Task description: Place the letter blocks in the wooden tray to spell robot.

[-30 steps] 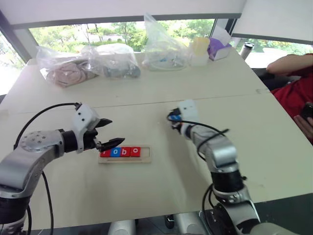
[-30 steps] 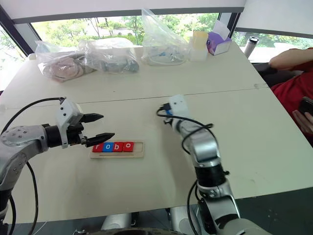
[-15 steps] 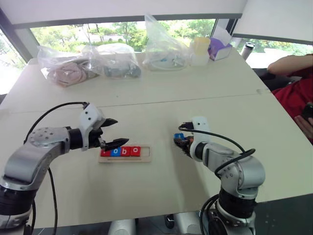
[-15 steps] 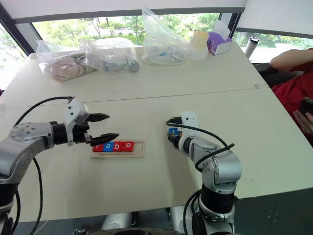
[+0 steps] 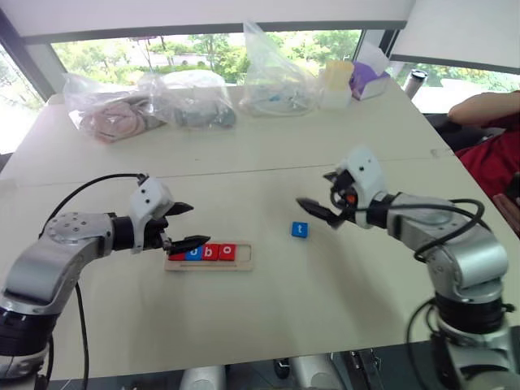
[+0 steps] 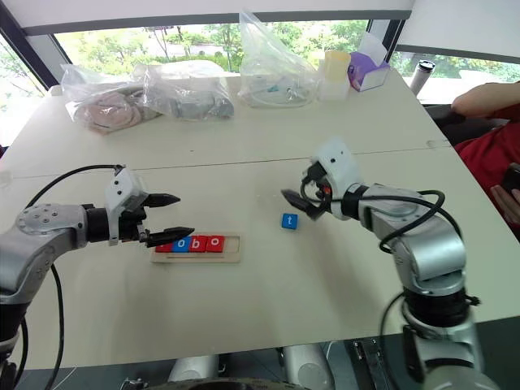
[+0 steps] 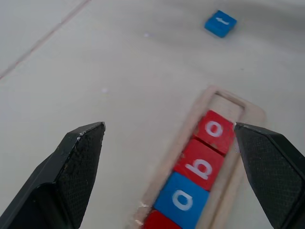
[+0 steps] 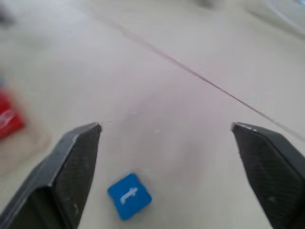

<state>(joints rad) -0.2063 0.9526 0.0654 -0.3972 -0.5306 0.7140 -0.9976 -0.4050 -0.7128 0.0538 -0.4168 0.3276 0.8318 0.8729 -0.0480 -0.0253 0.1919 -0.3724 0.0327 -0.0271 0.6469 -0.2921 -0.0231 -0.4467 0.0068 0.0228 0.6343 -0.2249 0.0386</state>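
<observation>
The wooden tray (image 5: 243, 259) lies on the table with letter blocks in its groove. They are a red one partly behind my left finger, a blue o (image 5: 193, 253), a red b (image 5: 210, 253) and a red o (image 5: 227, 252). The slot at the tray's right end is bare. A blue t block (image 5: 300, 230) lies loose on the table to the right of the tray. My left gripper (image 5: 197, 224) hovers open over the tray's left end. To the right of the t block and above it, my right gripper (image 5: 313, 191) is open, holds nothing and does not touch the block.
Clear plastic bags (image 5: 146, 110) of items line the table's far side, beside a yellowish cup (image 5: 335, 81) and a purple box (image 5: 367, 80). A dark tumbler (image 5: 413, 82) stands at the far right corner. A person's arm in a red sleeve (image 5: 487, 110) rests at the right edge.
My right gripper opened and let go of the blue t block, which now lies on the table. That arm swung up and to the right. The left gripper stayed open and about in place.
</observation>
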